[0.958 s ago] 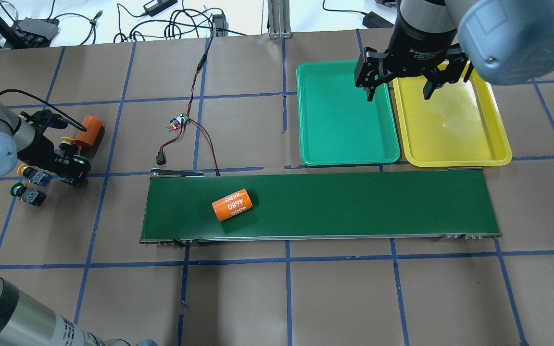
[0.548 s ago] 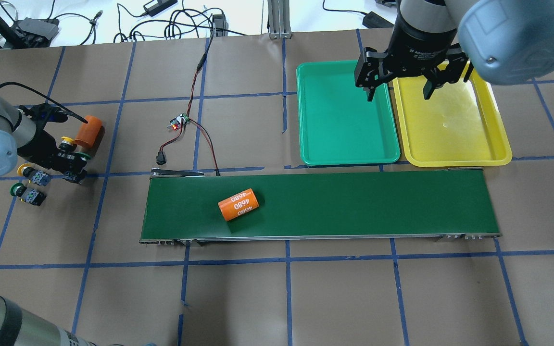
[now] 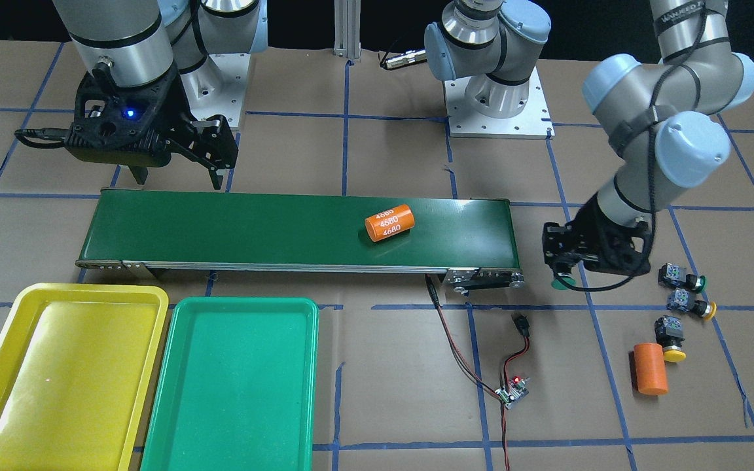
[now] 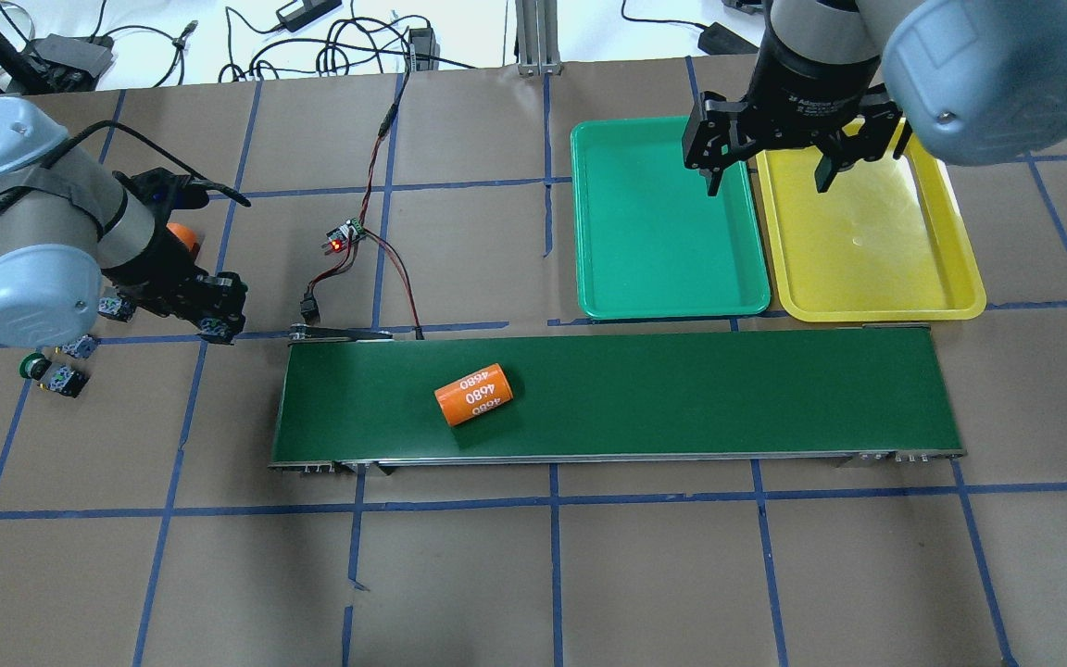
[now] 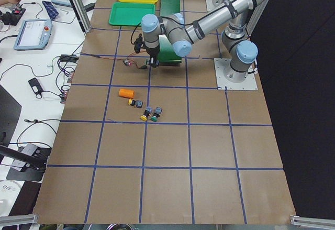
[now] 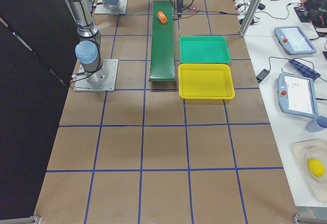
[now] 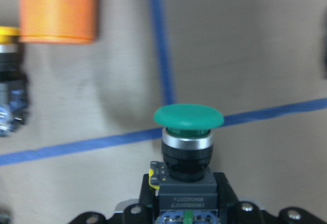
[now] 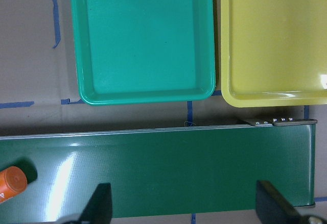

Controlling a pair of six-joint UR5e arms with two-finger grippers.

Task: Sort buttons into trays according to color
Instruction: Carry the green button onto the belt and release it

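Note:
My left gripper (image 3: 572, 267) is shut on a green button (image 7: 188, 118), held cap-down a little above the paper just off the belt's end. A green button (image 3: 679, 275) and two yellow buttons (image 3: 688, 303) (image 3: 670, 332) lie in a group beyond it. The overhead view shows the left gripper (image 4: 217, 322) and the green button above the table (image 4: 48, 373). The right gripper (image 4: 767, 176) hangs open and holds nothing over the seam between the green tray (image 4: 663, 232) and the yellow tray (image 4: 867, 250). Both trays hold nothing.
A dark-green conveyor belt (image 4: 682, 389) carries an orange cylinder (image 4: 473, 394). A second orange cylinder (image 3: 650, 368) lies by the loose buttons. A small circuit board (image 4: 344, 236) with red and black wires sits behind the belt's left end.
The left gripper has lifted the green button out of the group and carried it right, toward the belt's end. The cylinder on the belt has drifted right. The right arm is still.

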